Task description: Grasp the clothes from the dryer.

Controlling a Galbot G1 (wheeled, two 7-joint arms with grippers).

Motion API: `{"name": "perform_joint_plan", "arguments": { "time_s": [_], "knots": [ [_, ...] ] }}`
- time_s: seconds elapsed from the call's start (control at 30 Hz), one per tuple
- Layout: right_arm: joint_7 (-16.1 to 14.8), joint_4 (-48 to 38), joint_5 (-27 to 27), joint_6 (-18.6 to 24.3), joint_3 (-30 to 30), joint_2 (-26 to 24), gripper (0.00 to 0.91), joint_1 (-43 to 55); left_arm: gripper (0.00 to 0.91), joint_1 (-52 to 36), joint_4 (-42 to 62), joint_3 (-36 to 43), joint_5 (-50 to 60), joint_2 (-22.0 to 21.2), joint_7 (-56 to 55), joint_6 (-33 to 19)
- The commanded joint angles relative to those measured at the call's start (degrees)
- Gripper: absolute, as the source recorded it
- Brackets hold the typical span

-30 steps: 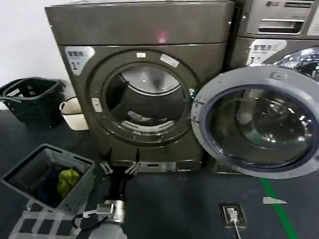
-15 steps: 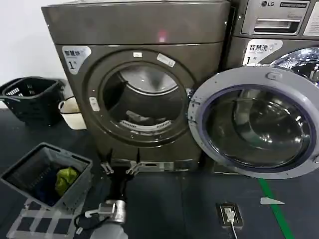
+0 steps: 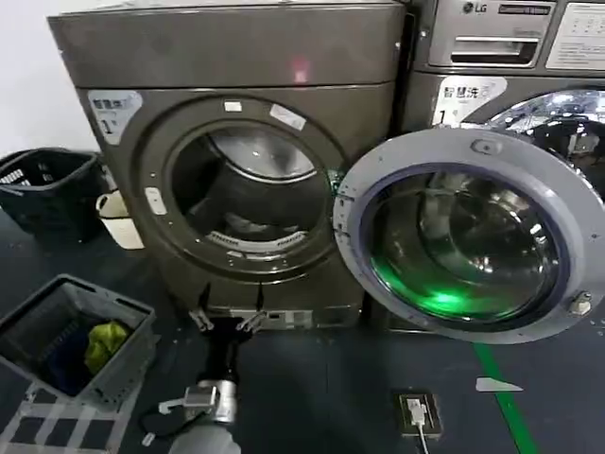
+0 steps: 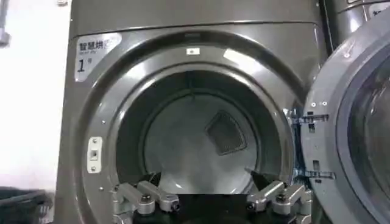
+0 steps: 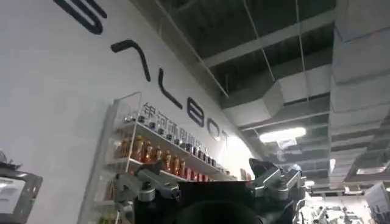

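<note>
The dryer stands ahead, bronze-grey, with a white "1" sticker and a red light. Its round door hangs open to the right. A small pale heap, the clothes, lies low in the steel drum. My left gripper is open and empty, low in front of the dryer's base and below the porthole. From the left wrist, the left gripper faces the drum's mouth, and its body hides the drum's bottom. My right gripper is open and empty, pointing up at a ceiling and a shelf.
A grey basket at the lower left holds a yellow-green cloth and a dark blue cloth. A black basket and a white bucket stand left of the dryer. The LG machine is to the right. A floor socket lies near a green line.
The dryer and its door have slid leftward in the head view and look about the same size. The left gripper keeps its place and stays open. The door glass now reflects green.
</note>
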Motion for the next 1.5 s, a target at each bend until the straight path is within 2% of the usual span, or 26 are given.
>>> {"name": "perform_joint_plan", "arguments": {
  "time_s": [0.03,1.0,1.1,1.17,1.3,1.4,1.5],
  "knots": [
    [-0.11,-0.07,-0.04,0.47,0.0,-0.01,0.907,0.01,0.907,0.01,0.12,0.06,0.05,-0.08,0.03,0.04],
    [-0.01,0.32,0.15,2.02,-0.57,0.12,0.907,-0.05,0.907,-0.41,0.96,0.35,0.68,0.34,-0.8,0.08],
    [0.14,1.02,-0.02,0.48,-0.46,0.26,0.907,-0.22,0.907,-1.03,0.61,0.54,2.09,0.27,-2.58,3.48],
    [-0.09,1.42,-0.14,-0.04,-0.21,0.25,0.907,-0.4,0.907,-1.93,1.41,0.0,3.38,0.34,-2.96,2.59],
    [-1.37,2.33,-1.56,-1.64,0.35,0.18,0.907,-0.71,0.907,-7.43,4.34,-2.43,0.27,0.81,-0.34,4.22],
    [-0.39,2.93,-1.46,-3.87,1.62,-0.37,0.907,-1.14,0.907,-14.64,12.35,-4.16,-1.34,1.43,0.69,4.01],
    [-0.23,2.02,-1.07,-2.16,2.97,-0.69,0.907,-1.65,0.907,-23.38,19.94,-4.41,-2.77,2.02,0.51,4.25]
  ]
}}
